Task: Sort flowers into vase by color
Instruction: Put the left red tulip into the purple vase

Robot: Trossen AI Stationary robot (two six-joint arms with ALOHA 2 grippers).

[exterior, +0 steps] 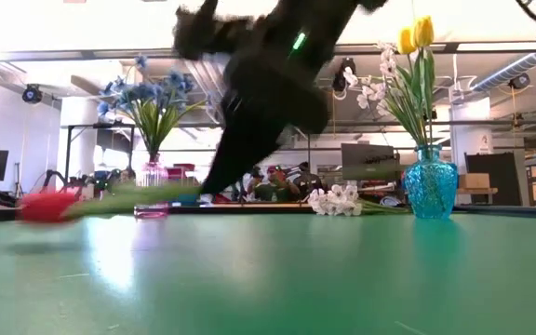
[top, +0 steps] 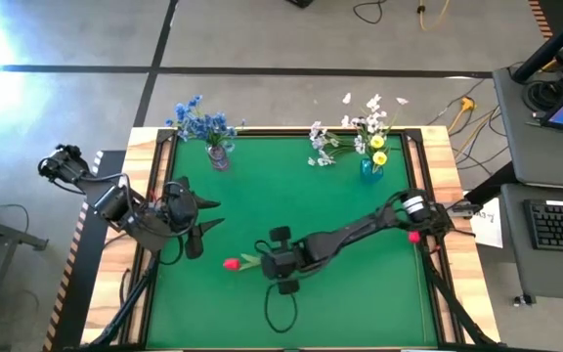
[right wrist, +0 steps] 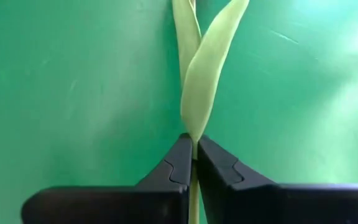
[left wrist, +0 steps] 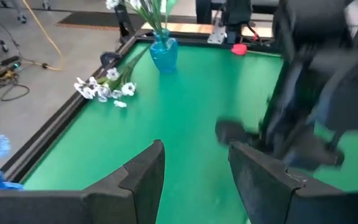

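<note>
A red tulip point(top: 231, 263) on a thin green stem hangs over the middle of the green table, with my right gripper point(right wrist: 194, 154) shut on the stem. In the low view its red head point(exterior: 45, 203) points away from the gripper point(exterior: 210, 184). My left gripper point(top: 211, 216) waits open and holds nothing at the table's left, fingers point(left wrist: 145, 174) apart. A small vase point(top: 218, 156) with blue flowers point(top: 201, 119) stands at the far left. A blue vase point(top: 371, 167) with yellow tulips point(top: 379, 149) and white blossoms stands at the far right. My right gripper pinches the tulip's stem point(right wrist: 194, 144) between its two fingertips, just below where two pale green leaves point(right wrist: 204, 74) branch off. The fingers come slanting down from the table's right and lie across the stem. The tulip hangs about level, lifted clear of the table.
A spray of white blossoms point(top: 323, 152) lies on the table beside the blue vase point(left wrist: 163, 53). A small red object point(top: 414, 236) sits by the right arm near the table's right edge. A raised black rim point(top: 145, 147) frames the table. Open green surface point(top: 360, 303) lies toward the near edge.
</note>
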